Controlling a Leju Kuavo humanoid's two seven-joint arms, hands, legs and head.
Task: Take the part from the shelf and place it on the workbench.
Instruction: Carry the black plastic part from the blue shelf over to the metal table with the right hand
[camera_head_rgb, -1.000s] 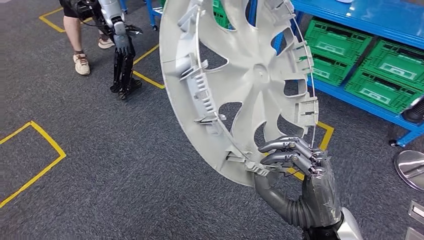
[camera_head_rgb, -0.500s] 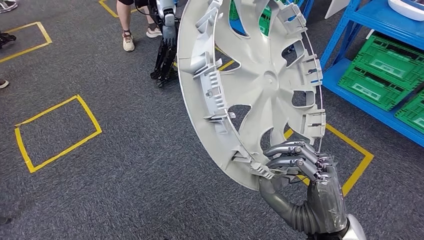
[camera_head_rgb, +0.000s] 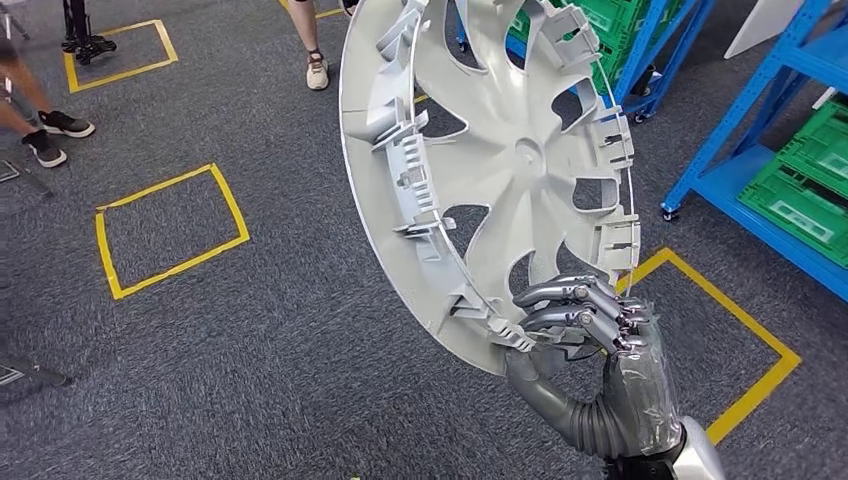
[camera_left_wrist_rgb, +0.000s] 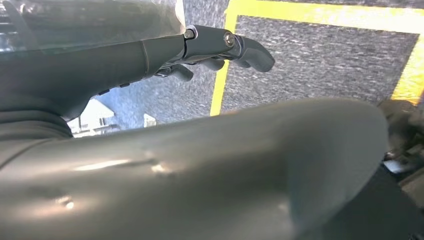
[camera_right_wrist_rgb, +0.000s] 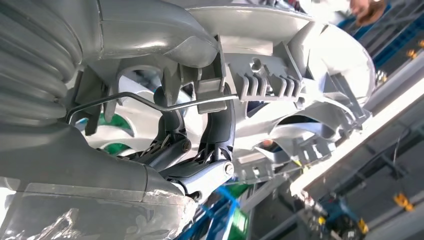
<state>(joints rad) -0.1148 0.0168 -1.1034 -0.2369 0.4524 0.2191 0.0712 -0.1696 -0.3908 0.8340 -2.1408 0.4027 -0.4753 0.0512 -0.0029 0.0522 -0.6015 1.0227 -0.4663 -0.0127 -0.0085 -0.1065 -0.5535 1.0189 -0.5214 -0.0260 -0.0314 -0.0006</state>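
Observation:
The part is a large silver-grey wheel cover (camera_head_rgb: 500, 170) with spokes, clips and a wire ring on its back. It stands on edge in the head view, held high over the carpet. My right hand (camera_head_rgb: 590, 330) grips its lower rim, fingers curled over the edge. In the right wrist view the fingers (camera_right_wrist_rgb: 200, 165) hook around the rim and wire ring of the cover (camera_right_wrist_rgb: 300, 60). My left hand (camera_left_wrist_rgb: 150, 150) hangs over the floor with its fingers (camera_left_wrist_rgb: 225, 45) stretched out and nothing in it.
Blue shelving (camera_head_rgb: 740, 120) with green crates (camera_head_rgb: 800, 200) stands at the right. Yellow tape squares (camera_head_rgb: 170, 230) mark the grey carpet, one (camera_head_rgb: 750, 330) just behind the cover. People's legs stand at the far edge (camera_head_rgb: 315, 50) and at the left (camera_head_rgb: 40, 120).
The whole view has swung: the shelving slid off to the right and the floor squares shifted, so the camera has turned. The wheel cover stays in my right hand's grip.

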